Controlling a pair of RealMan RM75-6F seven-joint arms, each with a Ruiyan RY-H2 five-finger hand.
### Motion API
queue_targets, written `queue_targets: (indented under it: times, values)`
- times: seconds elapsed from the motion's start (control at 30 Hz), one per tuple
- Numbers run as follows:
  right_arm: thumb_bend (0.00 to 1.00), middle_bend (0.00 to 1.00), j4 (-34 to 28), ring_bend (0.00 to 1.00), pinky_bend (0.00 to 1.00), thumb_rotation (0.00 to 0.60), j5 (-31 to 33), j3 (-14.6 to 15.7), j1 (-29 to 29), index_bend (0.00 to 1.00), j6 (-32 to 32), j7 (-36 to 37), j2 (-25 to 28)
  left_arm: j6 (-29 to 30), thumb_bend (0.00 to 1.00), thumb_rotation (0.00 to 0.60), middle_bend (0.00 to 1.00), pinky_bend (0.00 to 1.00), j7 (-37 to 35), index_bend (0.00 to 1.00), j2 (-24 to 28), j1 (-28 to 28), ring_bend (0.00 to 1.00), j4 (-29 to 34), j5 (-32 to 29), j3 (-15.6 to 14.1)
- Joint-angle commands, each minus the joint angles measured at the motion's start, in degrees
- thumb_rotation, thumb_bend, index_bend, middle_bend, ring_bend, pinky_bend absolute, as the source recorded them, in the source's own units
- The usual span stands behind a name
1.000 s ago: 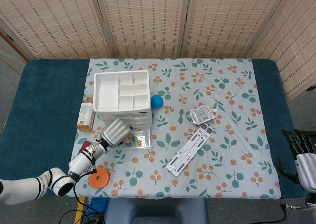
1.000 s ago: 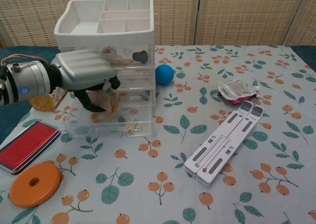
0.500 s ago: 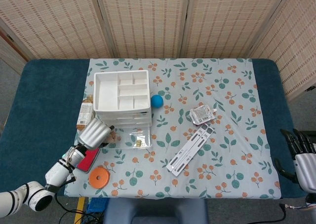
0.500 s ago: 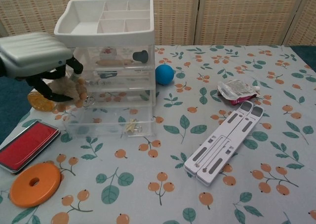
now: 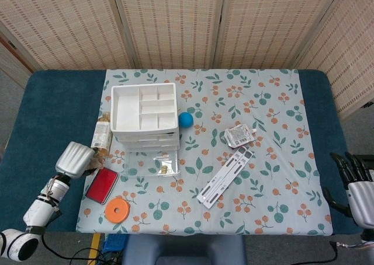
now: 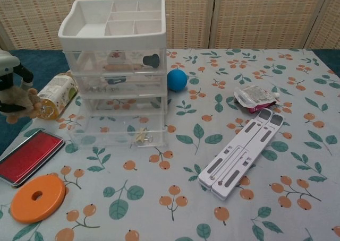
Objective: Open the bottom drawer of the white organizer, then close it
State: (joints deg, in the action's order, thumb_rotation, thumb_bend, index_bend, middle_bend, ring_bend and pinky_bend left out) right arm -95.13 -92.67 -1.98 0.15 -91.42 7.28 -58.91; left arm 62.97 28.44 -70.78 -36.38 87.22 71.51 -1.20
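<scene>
The white organizer (image 5: 144, 112) (image 6: 114, 34) stands on the left half of the floral cloth. Its clear bottom drawer (image 5: 153, 161) (image 6: 119, 130) is pulled out toward me, with small items inside. My left hand (image 5: 75, 158) (image 6: 11, 89) hangs at the cloth's left edge, well left of the drawer. Its fingers are curled in and hold a small fluffy toy; the chest view cuts off most of it. My right hand (image 5: 356, 186) is off the table's right edge, fingers spread and empty.
A bottle (image 5: 101, 135) (image 6: 54, 91) lies left of the organizer. A red pad (image 5: 101, 185) (image 6: 26, 155) and an orange ring (image 5: 117, 208) (image 6: 37, 197) sit at the front left. Right of the organizer are a blue ball (image 5: 185, 119), a white folded stand (image 5: 225, 177) and a pouch (image 5: 240, 136).
My left hand has drawn away from the front of the drawers, leftward and back to the cloth's edge. The bottom drawer stays pulled out. The right hand has not moved.
</scene>
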Motion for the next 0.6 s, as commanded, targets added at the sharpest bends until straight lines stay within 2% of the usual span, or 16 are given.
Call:
queue_targets:
  times: [0.03, 0.13, 0.27, 0.33, 0.4, 0.6]
  values:
    - [0.43, 0.11, -0.1, 0.00, 0.02, 0.600, 0.0, 0.1, -0.1, 0.00, -0.2, -0.1, 0.1, -1.9, 0.26, 0.600, 0.96, 1.00, 0.2, 0.54, -1.7, 0.1, 1.00, -2.4, -1.9, 0.7]
    - [0.43, 0.11, -0.2, 0.00, 0.02, 0.600, 0.0, 0.1, -0.4, 0.00, -0.5, -0.2, 0.3, -3.1, 0.26, 0.600, 0.96, 1.00, 1.0, 0.48, -2.7, 0.2, 1.00, -3.5, -4.0, 1.3]
    - [0.43, 0.11, -0.1, 0.00, 0.02, 0.600, 0.4, 0.2, -0.4, 0.00, -0.2, 0.1, 0.5, -3.0, 0.26, 0.600, 0.95, 1.00, 1.8, 0.30, -3.1, 0.8, 1.00, -3.2, -5.8, 2.0]
    - [0.43, 0.11, 0.0, 0.00, 0.02, 0.600, 0.8, 0.2, -0.1, 0.00, 0.5, 0.7, 0.6, -2.3, 0.26, 0.600, 0.92, 1.00, 1.7, 0.25, -3.0, 1.3, 1.00, -2.4, -6.4, 2.4]
    - [0.43, 0.11, 0.2, 0.00, 0.02, 0.600, 1.1, 0.2, 0.2, 0.00, 1.3, 1.3, 0.7, -0.9, 0.26, 0.600, 0.87, 1.00, 1.2, 0.21, -2.7, 2.4, 0.96, -1.3, -7.2, 2.8]
    - [0.42, 0.11, 0.7, 0.00, 0.02, 0.600, 1.5, 0.3, 1.0, 0.00, 3.0, 2.5, 1.2, 4.8, 0.26, 0.600, 0.74, 1.00, -0.8, 0.20, -0.8, 7.0, 0.80, 3.7, -10.4, 3.9]
